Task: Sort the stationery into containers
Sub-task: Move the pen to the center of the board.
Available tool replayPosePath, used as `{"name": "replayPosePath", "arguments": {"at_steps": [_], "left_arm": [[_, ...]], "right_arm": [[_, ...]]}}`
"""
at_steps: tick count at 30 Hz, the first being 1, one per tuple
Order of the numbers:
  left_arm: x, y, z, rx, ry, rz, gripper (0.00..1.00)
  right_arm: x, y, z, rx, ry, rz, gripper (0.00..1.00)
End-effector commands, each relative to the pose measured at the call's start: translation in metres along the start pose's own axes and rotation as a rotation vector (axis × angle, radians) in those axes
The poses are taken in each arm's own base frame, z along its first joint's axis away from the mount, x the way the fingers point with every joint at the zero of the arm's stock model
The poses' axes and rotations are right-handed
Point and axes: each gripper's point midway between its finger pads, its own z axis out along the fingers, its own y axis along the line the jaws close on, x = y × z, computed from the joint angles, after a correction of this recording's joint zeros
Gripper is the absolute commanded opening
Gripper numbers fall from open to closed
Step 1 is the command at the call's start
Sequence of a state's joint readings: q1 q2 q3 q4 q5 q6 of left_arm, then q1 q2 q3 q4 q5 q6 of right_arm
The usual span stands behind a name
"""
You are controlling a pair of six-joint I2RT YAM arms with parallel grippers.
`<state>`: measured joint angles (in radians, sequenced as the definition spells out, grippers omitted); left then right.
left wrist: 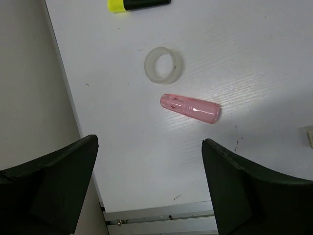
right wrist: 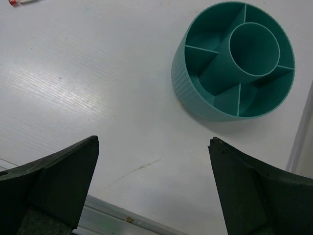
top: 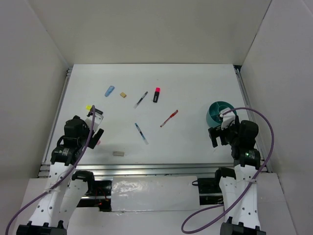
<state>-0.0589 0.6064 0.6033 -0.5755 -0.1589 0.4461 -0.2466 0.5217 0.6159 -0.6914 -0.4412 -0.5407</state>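
stationery: all loose on the table [top: 195, 78], none in the teal cup [right wrist: 193, 100], whose compartments show empty. under my left gripper [left wrist: 149, 142], jaws wide apart: pink tube [left wrist: 190, 108], white tape ring [left wrist: 163, 65] just beside it, yellow-capped highlighter [left wrist: 137, 4] beyond. right gripper [right wrist: 154, 141], jaws likewise apart, holds nothing and hangs near the cup. step in hand, as i judge: first pick. next move calls for lowering the left, straddling the tube across its narrow width, then closing.
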Motion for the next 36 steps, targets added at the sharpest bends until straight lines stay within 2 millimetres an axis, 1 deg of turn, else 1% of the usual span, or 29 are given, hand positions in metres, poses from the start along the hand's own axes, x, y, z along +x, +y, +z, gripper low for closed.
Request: {"name": "replayPosePath", "arguments": {"at_steps": [1,3,4,5,6,7,8,9,10,11,12,13,14,15,16,17,18,19,20,21,22,23,24,25,26,28,29,32,36], "left_arm": [[-0.005,0.002,0.004,-0.009,-0.017,0.009,0.99],[-0.014,0.000,0.002,0.021,-0.041,0.024,0.99],[-0.023,0.000,0.002,0.049,-0.054,0.034,0.99],[-0.034,-0.008,0.001,0.114,-0.093,0.053,0.99],[-0.038,-0.014,0.005,0.162,-0.080,0.052,0.99],[-0.056,-0.011,0.004,0.173,-0.113,0.016,0.99],[-0.067,-0.014,0.007,0.205,-0.120,-0.001,0.95],[-0.069,-0.027,0.021,0.272,-0.062,-0.001,0.91],[-0.090,-0.028,0.021,0.300,-0.073,-0.022,0.88],[-0.097,-0.036,0.026,0.335,-0.060,-0.020,0.85],[-0.104,-0.060,0.035,0.412,-0.023,0.013,0.81],[-0.123,-0.065,0.035,0.424,-0.046,0.008,0.80],[-0.133,-0.073,0.038,0.434,-0.056,0.025,0.80],[-0.140,-0.094,0.043,0.458,-0.043,0.068,0.80],[-0.159,-0.101,0.044,0.458,-0.069,0.073,0.80],[-0.168,-0.111,0.046,0.472,-0.074,0.089,0.80],[-0.181,-0.137,0.049,0.518,-0.072,0.122,0.80],[-0.186,-0.150,0.052,0.540,-0.057,0.116,0.80],[-0.183,-0.173,0.060,0.575,-0.013,0.145,0.80],[-0.199,-0.178,0.062,0.580,-0.029,0.132,0.80],[-0.200,-0.187,0.066,0.593,-0.008,0.136,0.80],[-0.195,-0.202,0.077,0.614,0.030,0.148,0.79],[-0.208,-0.207,0.078,0.631,0.013,0.134,0.78],[-0.211,-0.217,0.081,0.662,0.018,0.131,0.77],[-0.215,-0.228,0.089,0.678,0.027,0.133,0.74],[-0.221,-0.241,0.098,0.691,0.031,0.120,0.70],[-0.222,-0.250,0.107,0.696,0.042,0.122,0.69],[-0.227,-0.269,0.121,0.718,0.057,0.094,0.65],[-0.232,-0.292,0.128,0.772,0.074,0.075,0.63]], "right_arm": [[-0.019,-0.005,-0.005,0.023,-0.056,0.001,1.00],[-0.020,-0.003,-0.006,0.020,-0.059,0.029,1.00],[-0.021,-0.004,-0.007,0.021,-0.060,0.040,1.00],[-0.020,-0.002,-0.006,0.017,-0.055,0.053,1.00],[-0.022,-0.003,-0.006,0.016,-0.054,0.077,1.00],[-0.023,-0.003,-0.006,0.014,-0.051,0.093,1.00],[-0.027,-0.003,-0.006,0.008,-0.047,0.120,1.00],[-0.029,-0.003,-0.005,0.001,-0.042,0.136,1.00],[-0.030,-0.002,-0.006,-0.004,-0.033,0.156,1.00],[-0.031,-0.001,-0.003,-0.022,-0.019,0.189,1.00],[-0.037,-0.002,-0.004,-0.026,-0.022,0.204,1.00],[-0.040,-0.002,-0.004,-0.036,-0.018,0.216,1.00],[-0.041,0.000,-0.002,-0.057,-0.006,0.243,1.00],[-0.049,-0.002,-0.004,-0.060,-0.017,0.250,1.00],[-0.049,-0.001,-0.002,-0.073,0.000,0.269,1.00],[-0.056,-0.002,-0.004,-0.078,-0.004,0.282,1.00],[-0.058,-0.002,-0.003,-0.086,-0.002,0.295,1.00],[-0.058,-0.002,-0.003,-0.091,0.005,0.307,1.00],[-0.061,-0.003,0.000,-0.098,0.014,0.331,1.00],[-0.062,-0.003,0.001,-0.101,0.019,0.344,1.00],[-0.063,-0.003,0.002,-0.107,0.027,0.360,1.00],[-0.065,-0.005,0.004,-0.115,0.034,0.375,1.00],[-0.066,-0.001,0.005,-0.139,0.040,0.397,1.00],[-0.068,0.000,0.006,-0.153,0.045,0.411,1.00],[-0.072,0.000,0.007,-0.167,0.044,0.423,0.99],[-0.080,0.003,0.007,-0.195,0.028,0.450,0.99],[-0.082,0.003,0.008,-0.201,0.027,0.463,0.99],[-0.093,-0.003,0.014,-0.202,0.008,0.507,0.99],[-0.101,-0.005,0.017,-0.217,0.004,0.534,0.99]]}}
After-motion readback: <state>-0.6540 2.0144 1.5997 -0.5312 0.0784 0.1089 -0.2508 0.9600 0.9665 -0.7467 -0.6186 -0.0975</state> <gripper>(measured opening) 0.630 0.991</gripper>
